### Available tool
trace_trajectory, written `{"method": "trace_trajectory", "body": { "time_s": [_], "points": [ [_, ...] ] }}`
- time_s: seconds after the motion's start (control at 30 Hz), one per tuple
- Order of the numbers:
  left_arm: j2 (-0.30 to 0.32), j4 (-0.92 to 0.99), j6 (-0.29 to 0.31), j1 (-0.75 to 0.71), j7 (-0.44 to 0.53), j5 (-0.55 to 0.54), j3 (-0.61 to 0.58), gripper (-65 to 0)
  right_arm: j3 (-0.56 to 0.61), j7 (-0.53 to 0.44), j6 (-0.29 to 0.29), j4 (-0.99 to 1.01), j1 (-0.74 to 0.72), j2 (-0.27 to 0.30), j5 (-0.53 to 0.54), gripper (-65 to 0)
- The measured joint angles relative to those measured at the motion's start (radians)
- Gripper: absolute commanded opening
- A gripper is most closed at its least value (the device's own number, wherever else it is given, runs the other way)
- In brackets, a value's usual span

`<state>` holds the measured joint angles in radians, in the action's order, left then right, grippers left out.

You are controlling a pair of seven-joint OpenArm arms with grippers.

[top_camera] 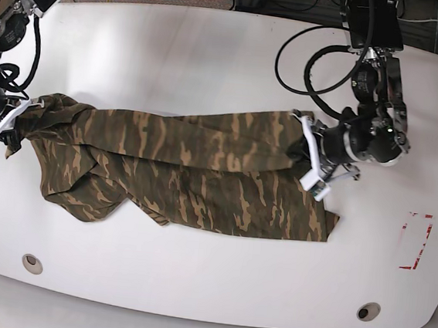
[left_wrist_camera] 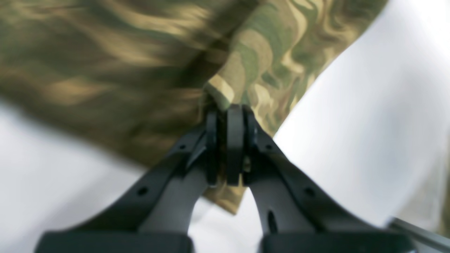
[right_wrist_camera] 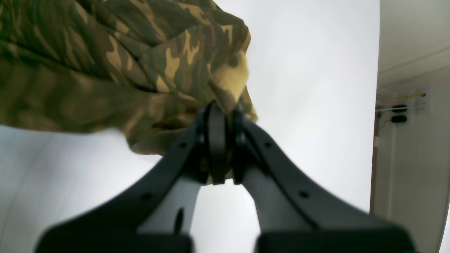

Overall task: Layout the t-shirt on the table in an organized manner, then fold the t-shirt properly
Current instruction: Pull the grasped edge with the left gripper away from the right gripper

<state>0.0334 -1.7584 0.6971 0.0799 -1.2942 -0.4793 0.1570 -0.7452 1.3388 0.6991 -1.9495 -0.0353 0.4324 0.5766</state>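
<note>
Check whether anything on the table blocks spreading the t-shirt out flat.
Nothing visible does. Both end effectors, left and right, grip the t-shirt; the table around it is bare white.

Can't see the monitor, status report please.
Left gripper and right gripper shut on camouflage cloth t-shirt. Shirt stretched between them over glossy white table. Nothing in the way.

The t-shirt (top_camera: 187,172) lies stretched across the table (top_camera: 230,49), seemingly between both arms.

My left hand (left_wrist_camera: 230,140) and right hand (right_wrist_camera: 219,140) have matte black curved fingers dotted with small screw holes; black cables loop from my dark arms above the tabletop (top_camera: 215,47).
</note>
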Motion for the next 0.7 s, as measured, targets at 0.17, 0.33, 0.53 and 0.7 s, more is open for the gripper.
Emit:
{"method": "trace_trajectory", "body": {
  "time_s": [0.17, 0.33, 0.53, 0.7],
  "points": [
    [0.006, -0.047, 0.0, 0.006, -0.071, 0.007, 0.107, -65.0, -0.046, -0.01, 0.0, 0.0, 0.021, -0.041, 0.004, -65.0],
    [0.003, -0.078, 0.0, 0.022, -0.114, 0.006, 0.178, -65.0, -0.053, 0.006, 0.0, 0.001, 0.047, -0.058, -0.002, -65.0],
    [0.021, -0.105, 0.0, 0.039, -0.107, -0.012, 0.237, -65.0, -0.06, -0.009, 0.0, 0.0, 0.059, -0.098, 0.003, -65.0],
    [0.036, -0.105, 0.0, 0.054, -0.131, 0.01, 0.265, -65.0, -0.055, 0.005, 0.0, 0.001, 0.075, -0.123, 0.003, -65.0]
  ]
}}
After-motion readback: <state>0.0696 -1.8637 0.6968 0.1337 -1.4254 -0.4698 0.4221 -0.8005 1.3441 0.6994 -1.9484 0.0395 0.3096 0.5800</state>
